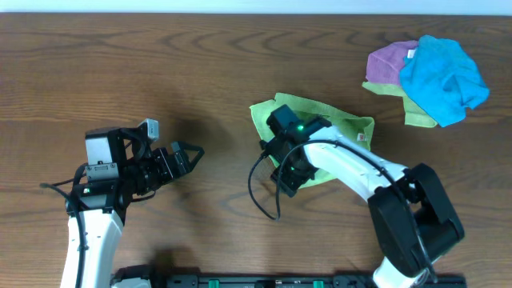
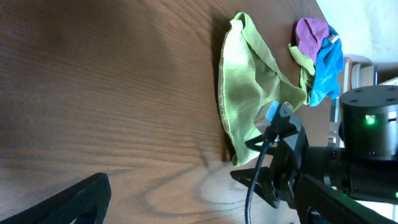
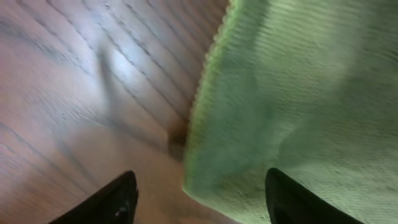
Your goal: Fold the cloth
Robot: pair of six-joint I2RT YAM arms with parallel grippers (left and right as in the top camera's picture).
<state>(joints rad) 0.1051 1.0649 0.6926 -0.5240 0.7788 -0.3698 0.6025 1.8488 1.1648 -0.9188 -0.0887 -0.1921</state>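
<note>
The lime-green cloth [image 1: 344,128] lies crumpled at the table's middle, with a small white tag [image 1: 362,138] near its right corner. It also appears in the left wrist view as the cloth [image 2: 249,93]. My right gripper [image 1: 288,180] hangs low over its near left part. In the right wrist view the gripper [image 3: 205,208] is open: one fingertip [image 3: 115,202] is over bare wood, the other over the cloth [image 3: 298,93], and the cloth's rounded edge lies between them. My left gripper [image 1: 190,156] stands open to the left, apart from the cloth, holding nothing. Both of its fingers [image 2: 68,202] show.
A pile of other cloths sits at the back right: a purple one [image 1: 388,62], a bright blue one [image 1: 444,76] and yellow-green strips [image 1: 418,118] beneath. A black cable [image 1: 260,188] loops beside my right arm. The wooden table [image 1: 200,64] stretches left and back.
</note>
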